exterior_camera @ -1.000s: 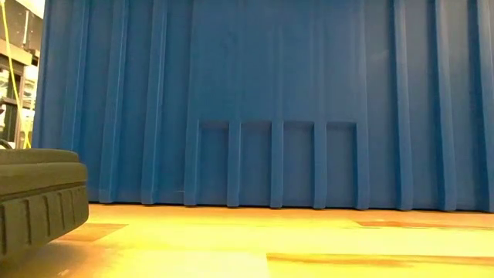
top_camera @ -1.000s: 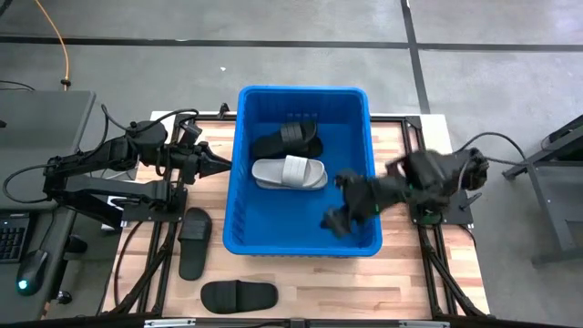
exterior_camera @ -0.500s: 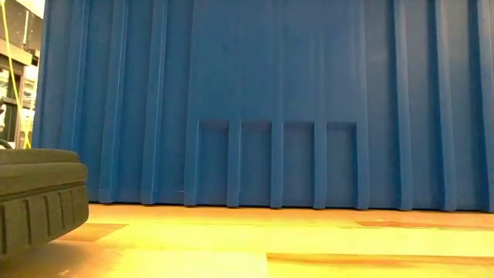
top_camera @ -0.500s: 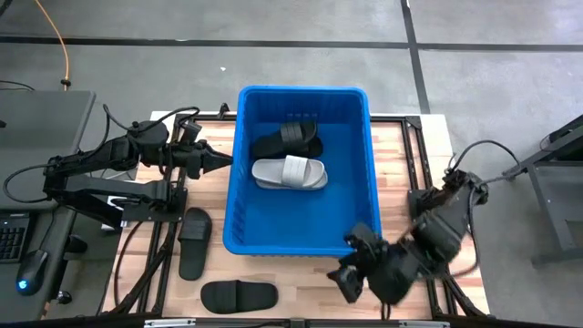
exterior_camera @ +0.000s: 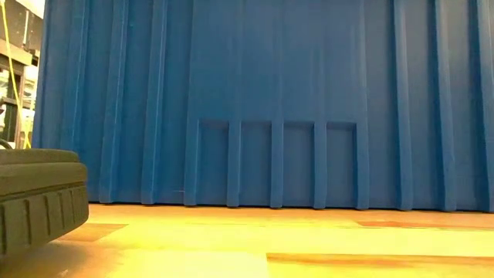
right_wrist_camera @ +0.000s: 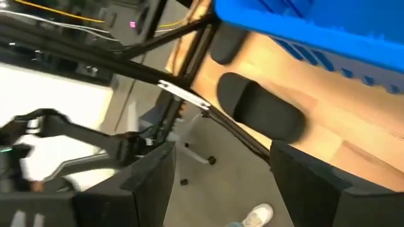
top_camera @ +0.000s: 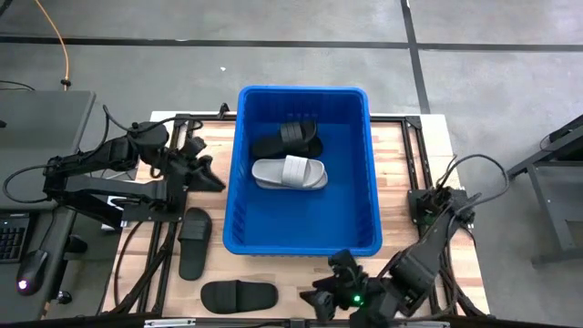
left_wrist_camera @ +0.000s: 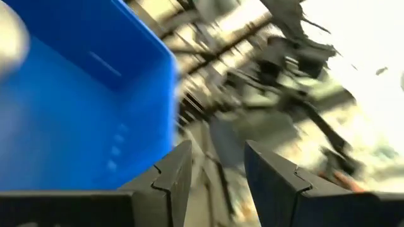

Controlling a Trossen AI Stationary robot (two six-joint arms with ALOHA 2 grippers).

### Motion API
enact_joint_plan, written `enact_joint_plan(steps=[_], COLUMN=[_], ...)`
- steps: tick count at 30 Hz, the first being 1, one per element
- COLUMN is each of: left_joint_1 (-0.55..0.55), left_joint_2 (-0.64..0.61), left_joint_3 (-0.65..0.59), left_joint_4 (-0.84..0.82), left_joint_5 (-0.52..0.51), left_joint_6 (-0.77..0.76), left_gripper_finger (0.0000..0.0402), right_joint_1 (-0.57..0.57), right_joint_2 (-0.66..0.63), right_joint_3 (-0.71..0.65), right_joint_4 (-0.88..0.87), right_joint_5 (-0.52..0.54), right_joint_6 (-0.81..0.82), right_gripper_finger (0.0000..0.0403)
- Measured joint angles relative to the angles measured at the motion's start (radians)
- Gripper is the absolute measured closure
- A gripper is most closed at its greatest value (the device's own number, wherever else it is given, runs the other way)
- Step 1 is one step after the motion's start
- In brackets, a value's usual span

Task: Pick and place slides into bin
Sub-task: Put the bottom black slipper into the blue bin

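**Four slides binned, two waiting on the table**

Table (top_camera: pixel 401 150): wooden top, carrying everything listed below.

Bin (top_camera: pixel 304 94): blue tub sitting at the table's centre and reaching toward 12 o'clock. It is holding a pair of black slides (top_camera: pixel 288 139) near its far end and a pair of grey slides (top_camera: pixel 290 172) just below that, the two touching or nearly so.

Left arm: lying at 9 o'clock of the bin. The left gripper (top_camera: pixel 211 174) is hanging just outside the bin's wall, fingers part-way apart and carrying nothing.

Right arm: folding down along the table's 5 o'clock side. The right gripper (top_camera: pixel 321 301) is hovering at 6 o'clock of the bin, by the table's near edge, fingers spread wide and empty, pointing toward 9 o'clock.

Loose slides: one black slide (top_camera: pixel 194 241) is lying at 8 o'clock of the bin; another black slide (top_camera: pixel 238 295) is lying at 7 o'clock, near the right gripper.

Step in hand, as judged: the right gripper is moving empty, high above the table. The next move calls for lowering over the 7 o'clock slide's strap, closing, then lifting clear of the bin's rim.
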Motion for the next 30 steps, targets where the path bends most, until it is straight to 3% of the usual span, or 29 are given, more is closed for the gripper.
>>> enact_joint_plan(steps=[3,7,13,19,21,26,28,30], left_joint_1=[0.0,-0.026,-0.165,-0.309,-0.336,-0.386,-0.396,-0.403], left_joint_2=[-0.022,-0.064,-0.118,-0.133,-0.126,-0.081,-0.062,-0.041], left_joint_3=[0.0,0.0,0.0,0.0,0.0,0.0,0.0,0.0], left_joint_4=[0.002,0.082,0.301,0.334,0.335,0.334,0.333,0.335], left_joint_5=[0.078,0.078,-0.071,-0.272,-0.316,-0.398,-0.418,-0.429], left_joint_6=[-0.063,-0.148,-0.21,-0.128,-0.104,-0.088,-0.076,-0.072], left_gripper_finger=[0.0268,0.0268,0.0268,0.0268,0.0268,0.0268,0.0268,0.0268], right_joint_1=[0.001,0.001,0.02,0.068,0.065,0.062,0.063,0.061], right_joint_2=[0.03,0.054,0.049,-0.039,-0.108,-0.24,-0.277,-0.305], right_joint_3=[0.0,0.0,0.0,-0.002,-0.001,0.002,0.002,0.002], right_joint_4=[-0.035,-0.052,0.029,-0.07,-0.016,0.201,0.176,0.068], right_joint_5=[0.007,0.063,0.191,0.362,0.403,0.445,0.46,0.507], right_joint_6=[0.053,0.096,-0.049,-0.159,-0.291,-0.817,-0.918,-0.901], right_gripper_finger=[0.0158,0.0158,0.0158,0.0158,0.0158,0.0158,0.0158,0.0158])
